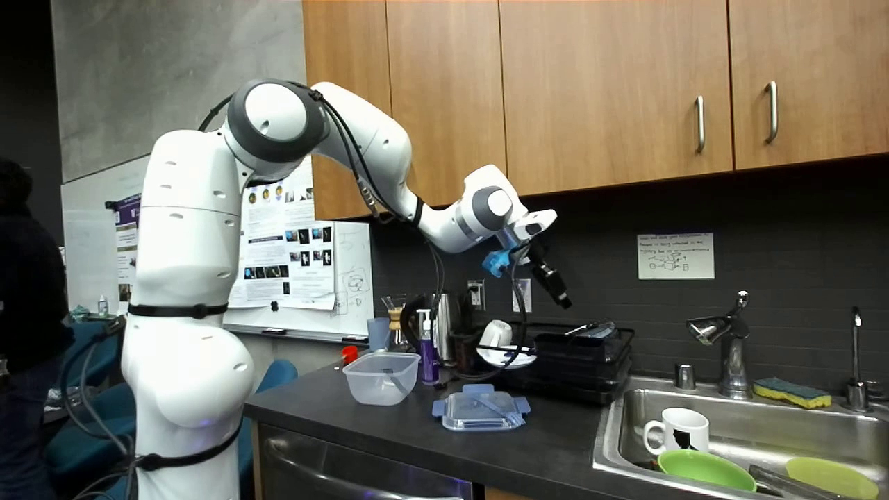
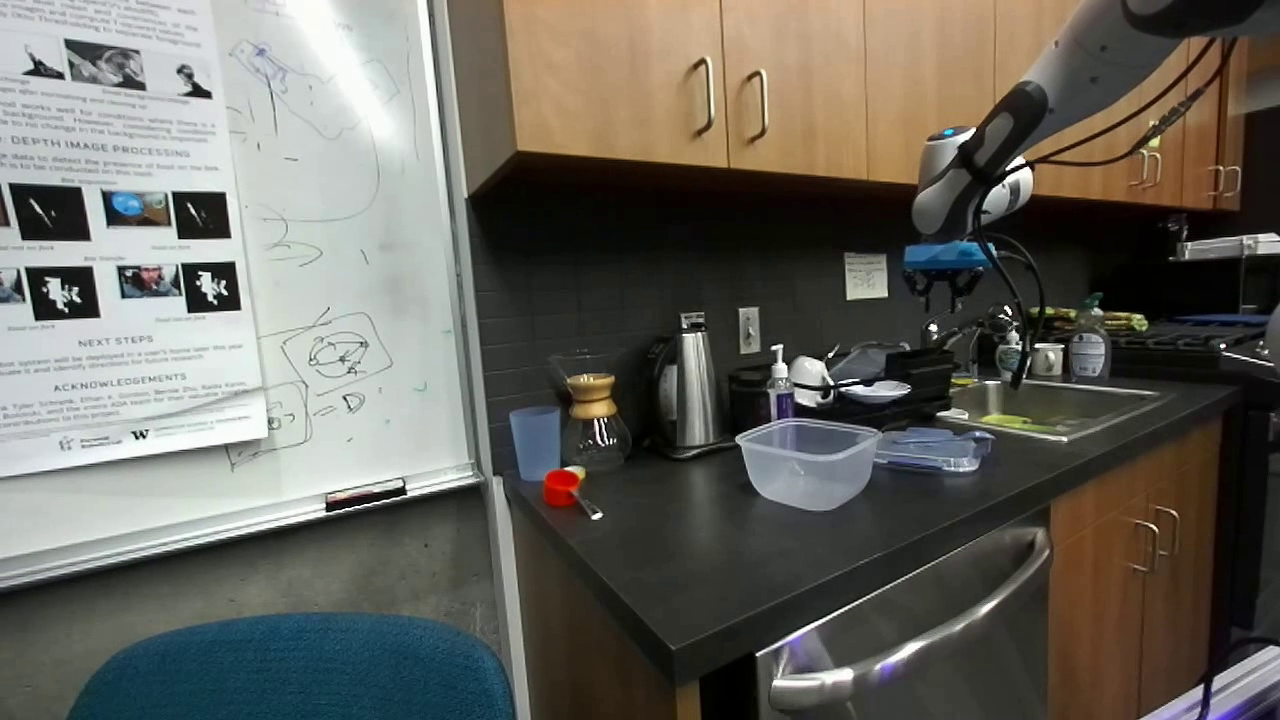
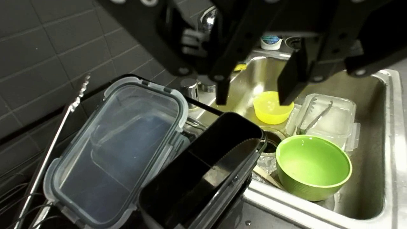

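Lab kitchenette: sink (image 1: 760, 432), research poster (image 2: 125, 240)

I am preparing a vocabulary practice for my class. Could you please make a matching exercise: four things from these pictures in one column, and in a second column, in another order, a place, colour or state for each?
Things
1. tool
2. dish rack
3. green bowl
4. measuring scoop

Descriptions
A. red
B. on the counter, beside the sink
C. inside the sink
D. open, holding nothing

Right pairs
1-D
2-B
3-C
4-A
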You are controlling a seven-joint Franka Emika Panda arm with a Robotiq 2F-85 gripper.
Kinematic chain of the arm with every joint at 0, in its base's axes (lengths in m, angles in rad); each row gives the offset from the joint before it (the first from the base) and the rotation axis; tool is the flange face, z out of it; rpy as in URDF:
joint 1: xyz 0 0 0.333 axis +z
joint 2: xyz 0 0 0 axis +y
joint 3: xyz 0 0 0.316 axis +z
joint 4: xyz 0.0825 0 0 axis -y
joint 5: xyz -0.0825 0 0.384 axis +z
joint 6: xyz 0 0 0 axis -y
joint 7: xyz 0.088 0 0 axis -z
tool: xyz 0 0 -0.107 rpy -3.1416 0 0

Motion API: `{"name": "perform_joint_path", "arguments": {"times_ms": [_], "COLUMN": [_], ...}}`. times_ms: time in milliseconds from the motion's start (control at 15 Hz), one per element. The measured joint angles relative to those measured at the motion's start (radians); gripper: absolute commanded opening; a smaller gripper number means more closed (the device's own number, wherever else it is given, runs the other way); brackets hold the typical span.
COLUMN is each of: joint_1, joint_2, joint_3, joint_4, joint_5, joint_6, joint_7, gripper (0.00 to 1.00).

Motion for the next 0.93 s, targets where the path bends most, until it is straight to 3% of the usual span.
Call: {"name": "perform_joint_path", "arguments": {"times_ms": [267,667,933], "joint_1": [-0.018,-0.037,-0.040], "joint_2": [0.024,0.062,0.078], "joint_3": [-0.002,-0.004,0.001], "joint_4": [-0.005,-0.005,-0.008], "joint_5": [0.001,0.016,0.132], "joint_6": [-0.002,-0.001,0.004], "joint_7": [0.001,-0.001,-0.073], "gripper": [1.00,0.98,0.99]}}
